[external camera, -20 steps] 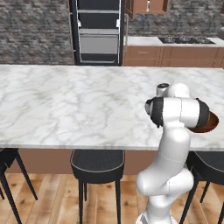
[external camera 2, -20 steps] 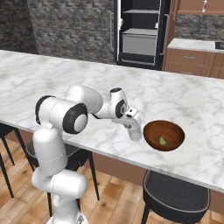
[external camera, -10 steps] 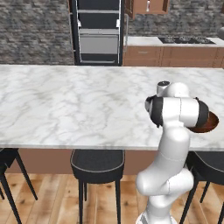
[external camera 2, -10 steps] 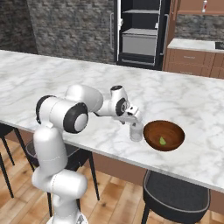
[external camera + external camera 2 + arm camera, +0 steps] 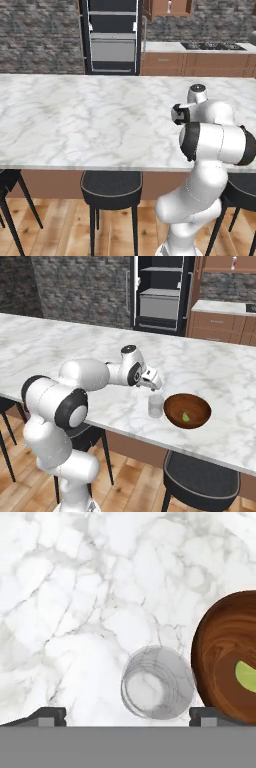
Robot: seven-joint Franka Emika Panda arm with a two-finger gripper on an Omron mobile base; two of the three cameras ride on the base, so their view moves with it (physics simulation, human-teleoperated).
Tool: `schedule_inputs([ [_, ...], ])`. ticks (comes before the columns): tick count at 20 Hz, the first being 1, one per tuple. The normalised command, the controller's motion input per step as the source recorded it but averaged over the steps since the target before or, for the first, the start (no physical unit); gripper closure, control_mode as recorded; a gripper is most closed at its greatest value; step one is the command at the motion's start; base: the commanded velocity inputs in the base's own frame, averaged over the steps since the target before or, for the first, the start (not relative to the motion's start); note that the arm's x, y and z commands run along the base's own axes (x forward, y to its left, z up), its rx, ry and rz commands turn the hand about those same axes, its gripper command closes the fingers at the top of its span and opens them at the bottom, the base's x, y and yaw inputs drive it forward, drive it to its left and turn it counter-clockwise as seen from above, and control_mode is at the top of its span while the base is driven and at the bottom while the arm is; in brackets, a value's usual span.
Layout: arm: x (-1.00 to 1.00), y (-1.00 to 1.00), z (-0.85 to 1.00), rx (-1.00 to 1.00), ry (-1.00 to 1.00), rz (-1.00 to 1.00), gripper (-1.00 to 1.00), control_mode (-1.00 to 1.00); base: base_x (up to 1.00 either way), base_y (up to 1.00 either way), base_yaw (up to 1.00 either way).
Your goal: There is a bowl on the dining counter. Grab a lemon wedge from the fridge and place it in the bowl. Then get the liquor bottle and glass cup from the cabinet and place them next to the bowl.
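Your gripper (image 5: 127, 716) lets go and lifts, jaws wide; one glass cup (image 5: 156, 405) stands below it (just beside one bowl (image 5: 187, 411), one lemon wedge (image 5: 185, 417) inside).

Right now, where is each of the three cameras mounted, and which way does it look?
Left base view: behind the arm's left, looking forward over the dining counter toward the fridge; the white arm rises lower right.
Right base view: behind the arm's right, facing the same counter; arm lower left, gripper above the glass cup beside the bowl.
Hand view: looking straight down; fingers spread wide.
Right base and hand views share cup, bowl and lemon wedge.
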Motion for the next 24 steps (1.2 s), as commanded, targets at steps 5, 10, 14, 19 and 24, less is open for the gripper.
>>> schedule_inputs([
  [5, -0.86, 0.41, 0.96, 0.0, -0.14, 0.0, -1.0, -1.0, 0.0, 0.0, 0.0],
  [10, -0.88, 0.52, 0.86, 0.01, 0.0, 0.04, -1.0, -1.0, 0.0, 0.0, 0.0],
  [14, -0.89, 0.51, 0.94, 0.06, 0.0, 0.07, -1.0, -1.0, 0.0, 0.0, 0.0],
  [19, -0.94, 0.39, 0.97, 0.08, 0.02, 0.13, -1.0, -1.0, 0.0, 0.0, 0.0],
  [24, -0.82, 0.39, 0.4, 0.04, 0.02, 0.16, -1.0, -1.0, 0.0, 0.0, 0.0],
])
